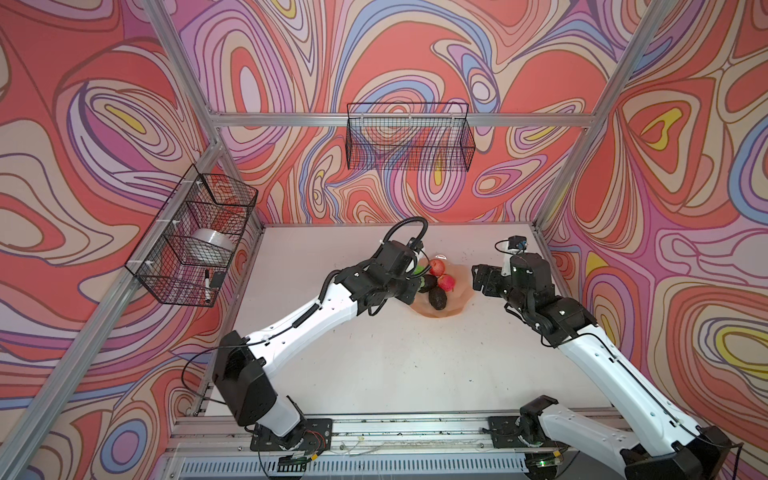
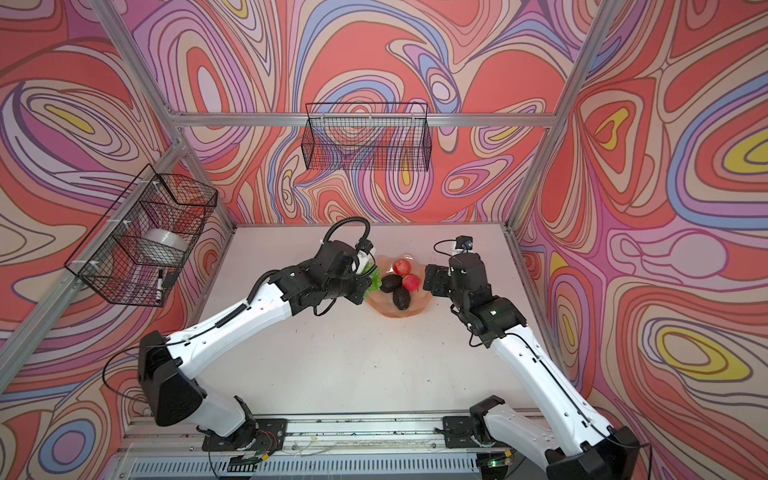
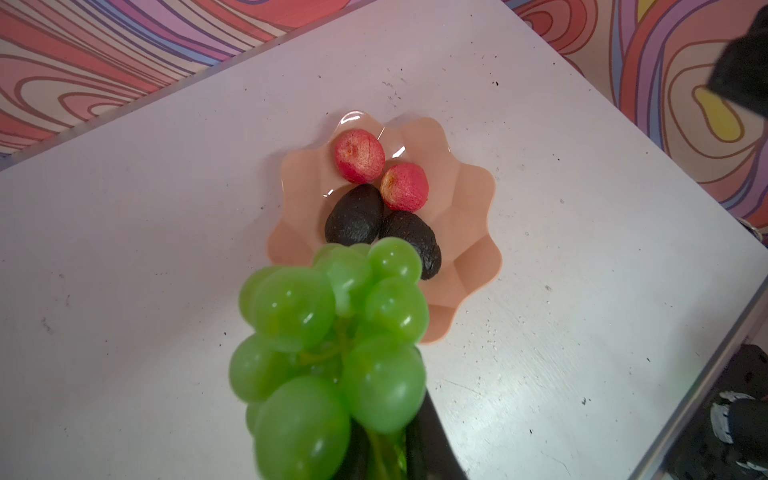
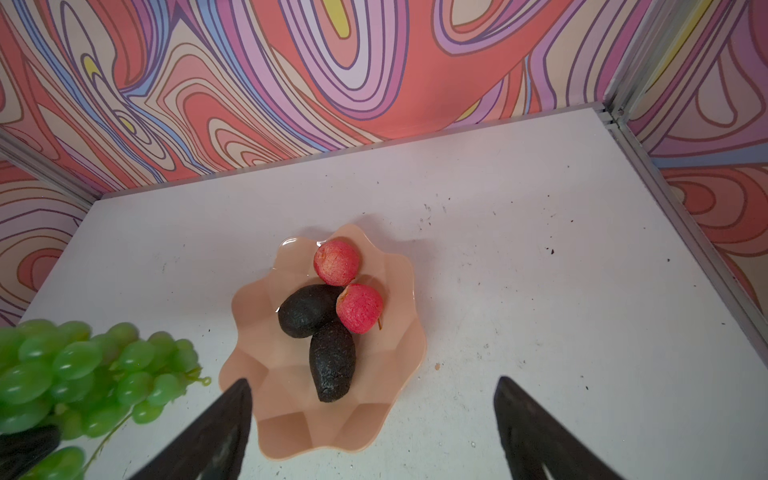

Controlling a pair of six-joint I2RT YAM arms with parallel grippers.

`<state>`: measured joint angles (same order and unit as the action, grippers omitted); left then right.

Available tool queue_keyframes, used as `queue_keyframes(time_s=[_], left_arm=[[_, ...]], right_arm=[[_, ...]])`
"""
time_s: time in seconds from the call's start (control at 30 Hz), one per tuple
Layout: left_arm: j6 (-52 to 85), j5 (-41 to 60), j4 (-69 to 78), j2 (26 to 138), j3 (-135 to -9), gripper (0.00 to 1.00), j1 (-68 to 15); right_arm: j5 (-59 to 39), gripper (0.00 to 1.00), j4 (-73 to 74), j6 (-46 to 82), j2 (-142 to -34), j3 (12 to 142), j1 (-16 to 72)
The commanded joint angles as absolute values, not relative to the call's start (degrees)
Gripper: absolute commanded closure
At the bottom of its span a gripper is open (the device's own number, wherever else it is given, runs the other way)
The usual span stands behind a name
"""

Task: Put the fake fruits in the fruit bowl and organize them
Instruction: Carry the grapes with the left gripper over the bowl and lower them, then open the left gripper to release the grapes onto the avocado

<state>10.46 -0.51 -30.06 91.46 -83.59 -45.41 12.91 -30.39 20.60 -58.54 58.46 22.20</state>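
Left gripper [image 3: 390,453] clamping shut on stem of green grapes [image 3: 332,332]; translucent bunch hanging at left rim of fruit bowl [image 3: 469,232].

Likely best: easing bunch right over bare left side of bowl, lowering before releasing.

Peach wavy-rimmed bowl sitting mid-table, toward far side, holding two dark avocados [image 4: 309,309] touching and two red apples [image 4: 336,262] behind.

Right gripper [image 4: 374,381] hovering just right of bowl, jaws gaping wide, gripping nothing.

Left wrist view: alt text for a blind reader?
A bunch of green grapes, held close to the camera, partly hides the rim of a peach bowl on a white table. Two red apples and two dark avocados lie clustered in the bowl.
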Motion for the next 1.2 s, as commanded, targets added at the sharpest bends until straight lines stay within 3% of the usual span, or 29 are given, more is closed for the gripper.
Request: queue_keyframes(time_s=[0.0,0.47,0.57,0.67,0.73,1.17], left_arm=[[7.7,2.0,-24.5,95.9,-86.8,0.85,-45.0],[8.9,4.5,-13.1,111.8,-88.9,0.8,-44.4],[9.7,4.3,-12.6,112.3,-86.8,0.7,-44.4],[10.8,3.7,-13.9,112.4,-85.8,0.52,-44.4],[11.3,3.2,-14.8,112.2,-85.3,0.46,-44.4],[13.6,0.0,-17.4,107.0,-79.4,0.29,-44.4]], right_arm=[[14.2,0.06,-31.4,20.3,-56.9,57.2,22.1],[13.8,0.06,-32.1,20.6,-56.0,55.9,22.1],[13.7,0.06,-31.9,20.6,-56.3,55.9,22.1],[13.6,0.06,-31.8,20.6,-56.6,56.2,22.1],[13.6,0.06,-31.7,20.6,-56.8,56.3,22.1],[12.9,0.06,-31.5,20.9,-57.1,56.5,22.1]])
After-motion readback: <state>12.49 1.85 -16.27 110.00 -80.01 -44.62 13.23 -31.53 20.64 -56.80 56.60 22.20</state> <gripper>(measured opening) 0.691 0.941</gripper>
